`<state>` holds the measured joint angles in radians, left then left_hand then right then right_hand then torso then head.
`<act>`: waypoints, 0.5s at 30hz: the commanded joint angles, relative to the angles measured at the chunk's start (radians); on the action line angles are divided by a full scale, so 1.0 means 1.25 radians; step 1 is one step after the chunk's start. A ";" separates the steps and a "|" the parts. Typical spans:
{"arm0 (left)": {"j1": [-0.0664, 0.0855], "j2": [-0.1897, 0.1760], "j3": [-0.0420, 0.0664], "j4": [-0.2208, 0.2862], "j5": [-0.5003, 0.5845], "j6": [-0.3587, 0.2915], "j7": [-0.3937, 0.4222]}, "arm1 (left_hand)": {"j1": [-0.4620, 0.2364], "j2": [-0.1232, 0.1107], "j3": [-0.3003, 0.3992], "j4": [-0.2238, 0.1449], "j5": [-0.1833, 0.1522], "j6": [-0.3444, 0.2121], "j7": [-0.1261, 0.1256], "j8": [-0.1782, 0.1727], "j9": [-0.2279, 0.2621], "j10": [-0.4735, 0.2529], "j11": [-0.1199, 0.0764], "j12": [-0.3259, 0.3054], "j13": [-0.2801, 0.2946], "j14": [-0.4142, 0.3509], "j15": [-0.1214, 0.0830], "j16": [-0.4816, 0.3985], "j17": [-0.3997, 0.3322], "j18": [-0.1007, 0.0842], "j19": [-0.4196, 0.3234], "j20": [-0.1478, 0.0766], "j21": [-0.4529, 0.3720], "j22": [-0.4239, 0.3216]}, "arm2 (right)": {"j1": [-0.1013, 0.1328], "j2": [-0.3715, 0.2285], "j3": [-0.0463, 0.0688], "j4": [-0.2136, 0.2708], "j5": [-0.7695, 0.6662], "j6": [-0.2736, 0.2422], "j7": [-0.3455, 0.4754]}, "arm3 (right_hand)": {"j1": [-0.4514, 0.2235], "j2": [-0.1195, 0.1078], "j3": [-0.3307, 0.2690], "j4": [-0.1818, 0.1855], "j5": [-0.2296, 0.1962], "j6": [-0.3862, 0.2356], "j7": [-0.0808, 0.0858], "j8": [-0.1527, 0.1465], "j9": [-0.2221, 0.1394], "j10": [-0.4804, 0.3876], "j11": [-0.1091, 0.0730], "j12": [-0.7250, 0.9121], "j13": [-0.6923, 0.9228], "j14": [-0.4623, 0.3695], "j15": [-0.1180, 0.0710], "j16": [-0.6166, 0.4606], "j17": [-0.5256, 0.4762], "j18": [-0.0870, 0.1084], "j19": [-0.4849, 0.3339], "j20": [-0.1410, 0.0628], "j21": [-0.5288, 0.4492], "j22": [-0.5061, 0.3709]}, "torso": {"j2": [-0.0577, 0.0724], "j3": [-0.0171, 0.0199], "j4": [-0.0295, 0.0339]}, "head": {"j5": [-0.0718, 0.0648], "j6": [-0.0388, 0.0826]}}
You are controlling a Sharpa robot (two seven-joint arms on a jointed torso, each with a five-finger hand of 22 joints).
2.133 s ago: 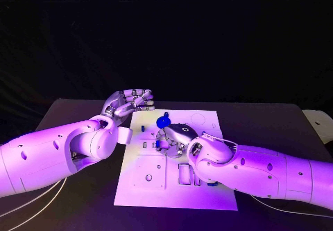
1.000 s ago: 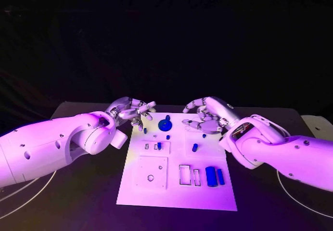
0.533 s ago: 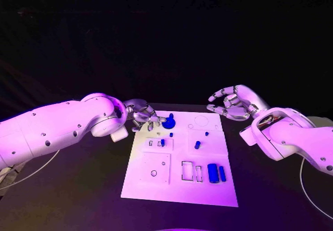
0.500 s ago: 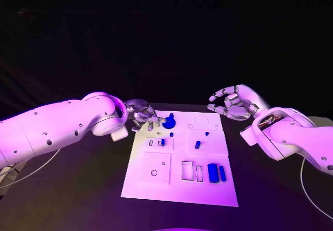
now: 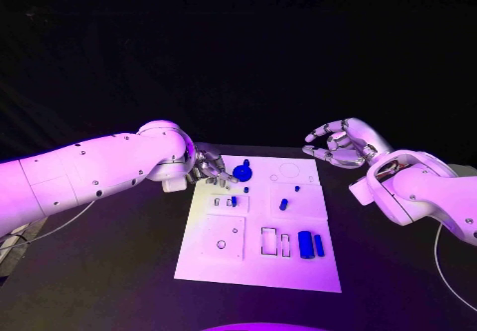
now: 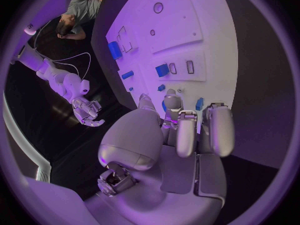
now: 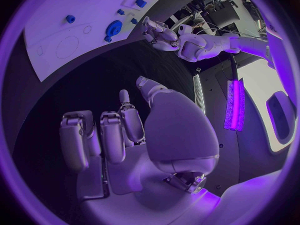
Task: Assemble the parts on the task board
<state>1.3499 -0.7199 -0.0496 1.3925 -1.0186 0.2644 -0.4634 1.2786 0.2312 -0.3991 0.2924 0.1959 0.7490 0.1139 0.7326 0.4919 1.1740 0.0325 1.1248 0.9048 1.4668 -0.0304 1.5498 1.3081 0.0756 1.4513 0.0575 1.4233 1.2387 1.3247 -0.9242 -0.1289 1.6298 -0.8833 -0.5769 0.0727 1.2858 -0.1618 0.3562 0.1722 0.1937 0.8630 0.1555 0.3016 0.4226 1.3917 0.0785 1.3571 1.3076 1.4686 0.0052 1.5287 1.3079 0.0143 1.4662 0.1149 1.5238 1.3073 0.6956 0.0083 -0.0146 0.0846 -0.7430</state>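
The white task board (image 5: 214, 258) lies in the middle of the table. A round blue part (image 5: 242, 173) stands near its far left corner. Small blue pegs (image 5: 283, 204) sit mid-board, and two blue bars (image 5: 305, 245) lie near the right edge. My left hand (image 5: 211, 169) reaches down at the board's far left edge, fingertips (image 6: 186, 116) close beside the round part (image 6: 165, 106); I cannot tell whether they touch it. My right hand (image 5: 343, 143) hovers beyond the board's far right corner, fingers (image 7: 103, 135) loosely curled and apart, holding nothing.
The board has several cut-out slots, a small hole in its near left panel (image 5: 220, 244) and a circle outline (image 5: 289, 169) at the far right. Black tabletop (image 5: 109, 276) surrounds the board. A white object (image 5: 459, 172) sits at the table's far right edge.
My right hand has lifted off the middle of the board and drawn back to the far right. My left hand has dropped from above the far left corner to beside the round part.
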 commanded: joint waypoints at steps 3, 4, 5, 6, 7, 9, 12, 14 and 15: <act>0.003 0.024 -0.008 -0.020 -0.050 0.068 -0.031 | -0.001 0.012 -0.016 0.001 -0.003 0.000 -0.008 0.015 0.012 0.011 -0.003 0.031 0.033 0.077 -0.006 0.003 0.190 -0.012 0.003 -0.003 0.007 0.010 | 0.000 -0.001 0.000 -0.004 -0.012 0.016 -0.006 | -0.007 -0.003 0.002 0.003 0.004 -0.005 -0.001 0.003 0.001 0.001 -0.007 0.002 0.034 0.058 -0.006 -0.004 0.103 -0.001 0.059 -0.007 0.002 0.186 | 0.001 0.0000 0.0004 | 0.000 -0.005; 0.004 0.029 -0.011 -0.024 -0.049 0.071 -0.032 | -0.003 0.013 -0.020 0.001 -0.004 0.000 -0.009 0.019 0.015 0.009 -0.004 0.033 0.034 0.077 -0.007 0.003 0.190 -0.013 0.003 -0.003 0.008 0.012 | 0.000 -0.001 0.000 -0.006 -0.013 0.014 -0.006 | -0.007 -0.003 0.002 0.003 0.004 -0.005 -0.001 0.003 0.001 0.001 -0.007 0.002 0.034 0.058 -0.006 -0.004 0.103 -0.001 0.059 -0.007 0.002 0.186 | 0.002 0.0001 0.0001 | -0.001 -0.005; 0.004 0.033 -0.013 -0.028 -0.049 0.074 -0.032 | -0.003 0.014 -0.021 0.001 -0.004 0.001 -0.009 0.020 0.016 0.009 -0.004 0.034 0.036 0.077 -0.007 0.002 0.189 -0.013 0.003 -0.003 0.008 0.012 | 0.000 0.000 0.000 -0.007 -0.013 0.013 -0.005 | -0.007 -0.004 0.002 0.003 0.005 -0.005 -0.001 0.003 0.001 0.000 -0.007 0.001 0.033 0.057 -0.006 -0.004 0.101 0.000 0.057 -0.007 -0.001 0.184 | 0.001 -0.0001 0.0003 | -0.001 -0.006; 0.004 0.036 -0.014 -0.030 -0.049 0.077 -0.033 | -0.006 0.016 -0.025 0.001 -0.004 0.001 -0.010 0.024 0.019 0.008 -0.005 0.036 0.037 0.077 -0.007 0.002 0.189 -0.013 0.003 -0.004 0.009 0.013 | 0.000 0.000 0.000 -0.009 -0.012 0.012 -0.005 | -0.008 -0.004 0.002 0.003 0.005 -0.005 -0.001 0.003 0.001 -0.002 -0.007 -0.001 0.031 0.057 -0.006 -0.005 0.099 0.001 0.055 -0.007 -0.005 0.181 | 0.001 -0.0001 0.0005 | -0.001 -0.007; 0.004 0.040 -0.016 -0.033 -0.049 0.081 -0.034 | -0.008 0.017 -0.028 0.001 -0.005 0.002 -0.011 0.027 0.022 0.007 -0.005 0.038 0.038 0.077 -0.008 0.002 0.189 -0.013 0.003 -0.004 0.009 0.013 | 0.000 0.001 0.000 -0.010 -0.012 0.011 -0.004 | -0.008 -0.004 0.002 0.003 0.005 -0.005 -0.001 0.003 0.001 -0.002 -0.007 -0.001 0.031 0.057 -0.006 -0.005 0.099 0.001 0.055 -0.007 -0.005 0.181 | 0.002 -0.0003 0.0003 | -0.001 -0.007; 0.004 0.045 -0.018 -0.036 -0.049 0.087 -0.035 | -0.010 0.020 -0.036 0.001 -0.006 0.004 -0.013 0.036 0.030 0.006 -0.007 0.041 0.041 0.077 -0.009 0.002 0.189 -0.013 0.003 -0.005 0.011 0.016 | 0.000 0.001 0.000 -0.011 -0.011 0.010 -0.003 | -0.008 -0.005 0.002 0.003 0.006 -0.006 -0.001 0.003 0.001 -0.003 -0.007 -0.003 0.029 0.057 -0.006 -0.006 0.098 0.002 0.052 -0.007 -0.008 0.179 | 0.002 -0.0007 0.0007 | -0.002 -0.008; 0.004 0.053 -0.021 -0.043 -0.049 0.094 -0.037 | -0.011 0.024 -0.043 0.000 -0.007 0.005 -0.016 0.048 0.042 0.004 -0.009 0.043 0.042 0.077 -0.011 0.002 0.189 -0.013 0.002 -0.007 0.011 0.016 | 0.000 0.002 0.000 -0.013 -0.009 0.008 -0.002 | -0.008 -0.005 0.002 0.003 0.006 -0.007 -0.001 0.003 0.001 -0.006 -0.007 -0.006 0.026 0.056 -0.006 -0.007 0.093 0.003 0.050 -0.007 -0.012 0.176 | 0.002 -0.0006 0.0014 | -0.002 -0.010; 0.004 0.058 -0.022 -0.046 -0.048 0.097 -0.037 | -0.013 0.025 -0.046 0.001 -0.008 0.005 -0.016 0.051 0.046 0.003 -0.010 0.044 0.043 0.077 -0.011 0.002 0.189 -0.013 0.002 -0.007 0.012 0.018 | 0.000 0.002 0.000 -0.013 -0.009 0.008 -0.001 | -0.008 -0.005 0.002 0.003 0.006 -0.007 0.000 0.003 0.001 -0.008 -0.006 -0.008 0.024 0.055 -0.006 -0.008 0.092 0.003 0.049 -0.007 -0.014 0.175 | 0.002 -0.0006 0.0013 | -0.002 -0.011; 0.004 0.059 -0.022 -0.046 -0.047 0.098 -0.037 | -0.013 0.025 -0.046 0.001 -0.008 0.005 -0.016 0.051 0.046 0.003 -0.010 0.044 0.043 0.077 -0.011 0.002 0.189 -0.013 0.002 -0.007 0.012 0.018 | 0.000 0.002 0.000 -0.013 -0.009 0.008 -0.001 | -0.008 -0.005 0.002 0.003 0.006 -0.007 0.000 0.003 0.001 -0.008 -0.006 -0.008 0.024 0.055 -0.006 -0.008 0.092 0.003 0.049 -0.007 -0.014 0.175 | 0.002 -0.0006 0.0012 | -0.002 -0.011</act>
<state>1.3531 -0.6496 -0.0779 1.3358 -1.0685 0.3475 -0.5008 1.2633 0.2527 -0.4317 0.2953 0.1913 0.7543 0.1013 0.7941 0.5489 1.1795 0.0249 1.1750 0.9577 1.4669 -0.0375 1.5498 1.3079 0.0758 1.4548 0.0538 1.4331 1.2603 1.3248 -0.9224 -0.1290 1.6133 -0.8860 -0.5741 0.0694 1.2818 -0.1659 0.3561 0.1722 0.1974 0.8629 0.1555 0.3016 0.4224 1.3881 0.0750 1.3528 1.3080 1.4686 0.0052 1.5248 1.3077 0.0142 1.4661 0.1148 1.5121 1.3080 0.6981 0.0080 -0.0131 0.0823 -0.7553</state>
